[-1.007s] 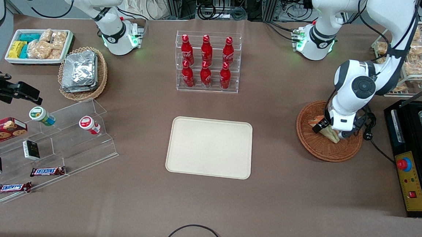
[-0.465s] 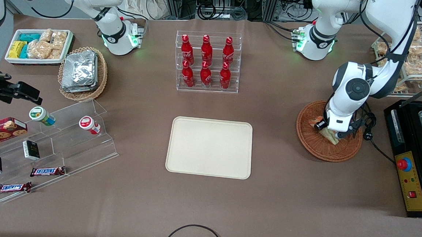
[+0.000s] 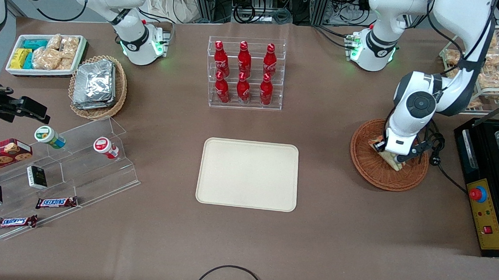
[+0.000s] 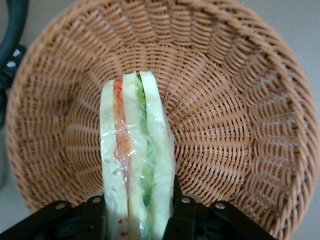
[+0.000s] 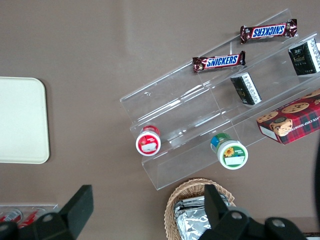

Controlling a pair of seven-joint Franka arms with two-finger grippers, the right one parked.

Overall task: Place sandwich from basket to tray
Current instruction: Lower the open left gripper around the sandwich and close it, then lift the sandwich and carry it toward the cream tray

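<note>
**Lift straight, then carry**

My end effector (image 4: 139, 207) is clamped on the wrapped sandwich (image 4: 135, 160), low inside the basket (image 3: 371, 171). I should hold a gentle squeeze, rise clear of the woven rim, then cross the desk (image 3: 335, 232) to the tray (image 3: 247, 174).

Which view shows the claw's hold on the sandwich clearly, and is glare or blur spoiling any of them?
Left wrist view: sharp and evenly lit, the claw closed on the sandwich over the basket, with only mild sheen on the wrap. Front view: clear overall, but the arm hides most of the grasp. Right wrist view: sharp; it misses the basket, showing mostly the snack shelf and an edge of the tray.
</note>
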